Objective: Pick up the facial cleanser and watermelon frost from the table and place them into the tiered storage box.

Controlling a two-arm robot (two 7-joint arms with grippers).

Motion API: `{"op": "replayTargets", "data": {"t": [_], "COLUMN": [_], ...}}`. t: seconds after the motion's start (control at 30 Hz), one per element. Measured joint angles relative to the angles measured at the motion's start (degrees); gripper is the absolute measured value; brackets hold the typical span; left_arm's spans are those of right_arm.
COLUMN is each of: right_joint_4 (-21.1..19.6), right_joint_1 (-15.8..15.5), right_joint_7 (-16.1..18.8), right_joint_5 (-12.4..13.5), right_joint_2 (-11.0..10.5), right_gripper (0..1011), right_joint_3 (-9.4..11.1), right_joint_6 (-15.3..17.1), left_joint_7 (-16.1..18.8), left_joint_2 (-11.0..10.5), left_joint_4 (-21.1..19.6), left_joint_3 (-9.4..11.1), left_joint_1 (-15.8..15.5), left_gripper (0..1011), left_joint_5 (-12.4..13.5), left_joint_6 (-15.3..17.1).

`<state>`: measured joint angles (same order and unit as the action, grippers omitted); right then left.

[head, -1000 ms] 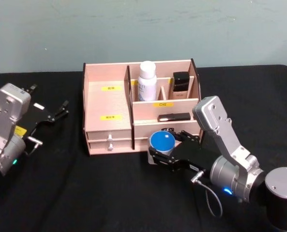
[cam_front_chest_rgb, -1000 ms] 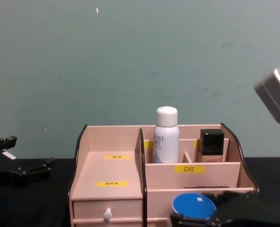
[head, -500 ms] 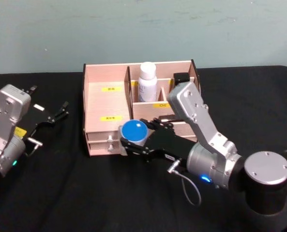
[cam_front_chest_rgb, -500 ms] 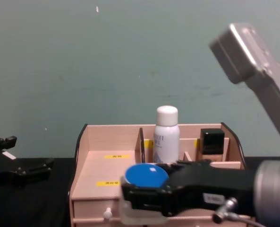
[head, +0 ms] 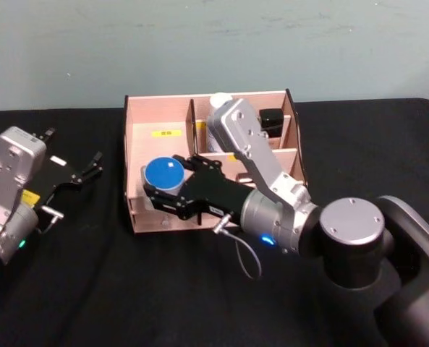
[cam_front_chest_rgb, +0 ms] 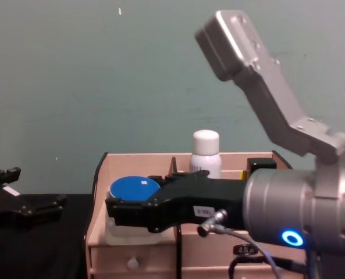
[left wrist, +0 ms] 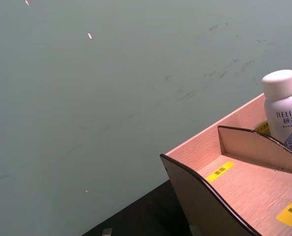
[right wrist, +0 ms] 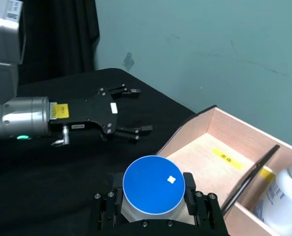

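Light: even, soft, dim-ish | shadows: faint | glare: none | blur: chest view's near right arm [cam_front_chest_rgb: 288, 197] looked soft.

Table [head: 91, 289]: flat top under a black cloth, spanning the lower two thirds of the head view, its far edge against a pale green wall. Resting directly on it: one light wooden tiered storage box [head: 138, 130], upper centre of the frame, stepped compartments, yellow labels, small drawer in front at lower left.
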<state>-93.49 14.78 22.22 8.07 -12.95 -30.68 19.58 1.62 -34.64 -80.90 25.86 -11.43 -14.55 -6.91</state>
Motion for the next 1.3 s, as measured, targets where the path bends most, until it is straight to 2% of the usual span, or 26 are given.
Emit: {"op": "replayTargets", "data": {"t": [0.3,0.77,1.3], "right_joint_4": [6.16,14.97,19.67], "right_joint_1": [4.27,9.1,11.39], "right_joint_7": [-0.96,-1.73,-2.16], "right_joint_5": [-0.64,-0.68,-0.6], "right_joint_2": [2.87,6.1,7.67], "right_gripper": [728,729,728], "right_joint_3": [-0.56,0.27,0.82], "right_joint_6": [-1.58,-4.33,-5.64], "left_joint_7": [0.0,0.0,0.0], "left_joint_2": [0.0,0.0,0.0], "left_joint_4": [0.0,0.0,0.0], "left_joint_3": [0.0,0.0,0.0], "left_joint_1": [0.0,0.0,0.0], "left_gripper": [1010,1010,1010], "left_joint_5": [0.0,0.0,0.0], "left_joint_6": [0.0,0.0,0.0]}}
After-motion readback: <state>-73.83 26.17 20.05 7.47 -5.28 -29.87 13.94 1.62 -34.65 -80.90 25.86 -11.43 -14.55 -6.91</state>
